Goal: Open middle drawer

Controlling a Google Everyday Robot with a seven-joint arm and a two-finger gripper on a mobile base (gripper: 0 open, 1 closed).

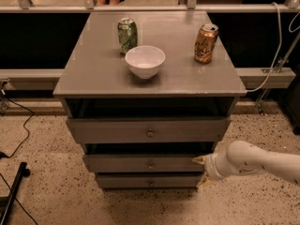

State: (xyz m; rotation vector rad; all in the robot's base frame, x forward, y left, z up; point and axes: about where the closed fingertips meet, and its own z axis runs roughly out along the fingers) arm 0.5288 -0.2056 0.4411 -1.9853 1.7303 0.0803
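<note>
1 grey cabinet [187, 81] holds 3 drawers: the top drawer [108, 130], the middle drawer [117, 163] and the bottom drawer [124, 181], each with 1 round knob, 3 knobs [150, 133] [151, 164] [151, 183] in all. On top stand 2 drink cans, 1 green can [127, 35] and 1 gold can [206, 43], plus 1 white bowl [145, 61]. 1 white robot arm [255, 162] carries 1 gripper [202, 171], its 2 fingers spread at the middle drawer's right end.

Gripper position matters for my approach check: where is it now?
In the camera view, the gripper is low on the right, at the right end of the middle drawer front, well right of its knob.
</note>
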